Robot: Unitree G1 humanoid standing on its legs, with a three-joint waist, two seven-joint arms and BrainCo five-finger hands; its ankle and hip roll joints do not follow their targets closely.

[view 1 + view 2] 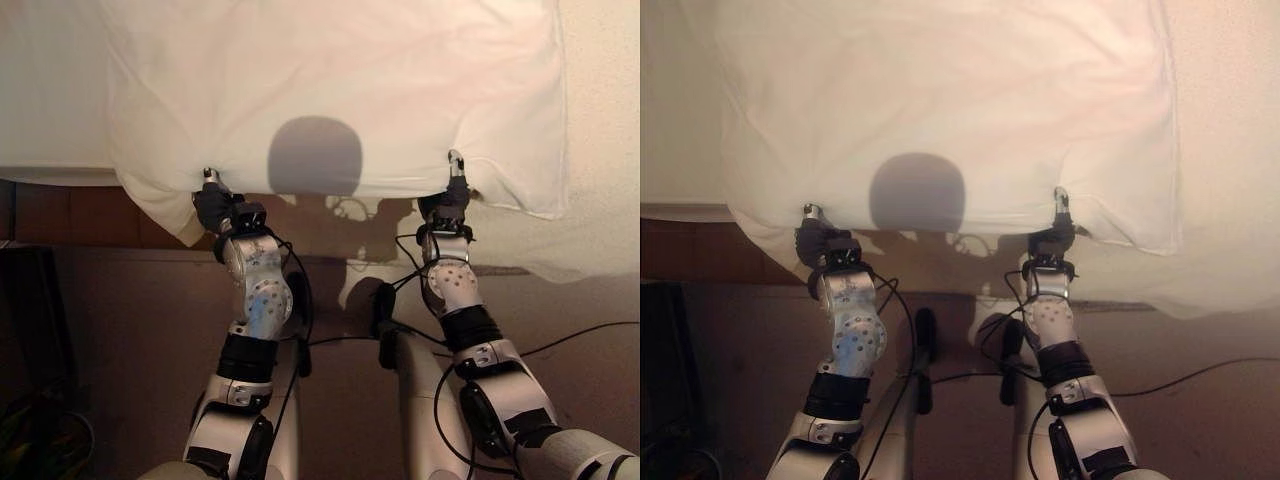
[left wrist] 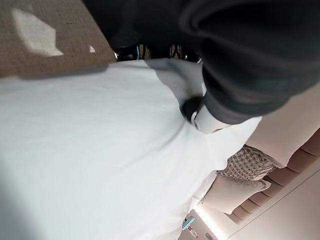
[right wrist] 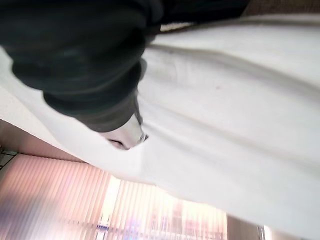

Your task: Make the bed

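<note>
A big white pillow (image 1: pixel 330 90) lies across the bed, and its near edge hangs a little over the bed's side. My left hand (image 1: pixel 213 207) grips that edge near the pillow's left corner, with a fingertip showing above the cloth. My right hand (image 1: pixel 450 200) grips the same edge further right, short of the right corner. In the left wrist view my thumb (image 2: pixel 192 107) presses into the white cloth (image 2: pixel 90 150). The right wrist view has the right hand (image 3: pixel 122 135) pinching the cloth (image 3: pixel 235 110) the same way.
A cream sheet (image 1: pixel 600 150) covers the bed and droops over its side at the right. The bed's brown wooden side (image 1: pixel 70 215) runs along the left, above brown carpet (image 1: pixel 130 320). A window with vertical blinds (image 3: pixel 65 200) stands beyond the bed.
</note>
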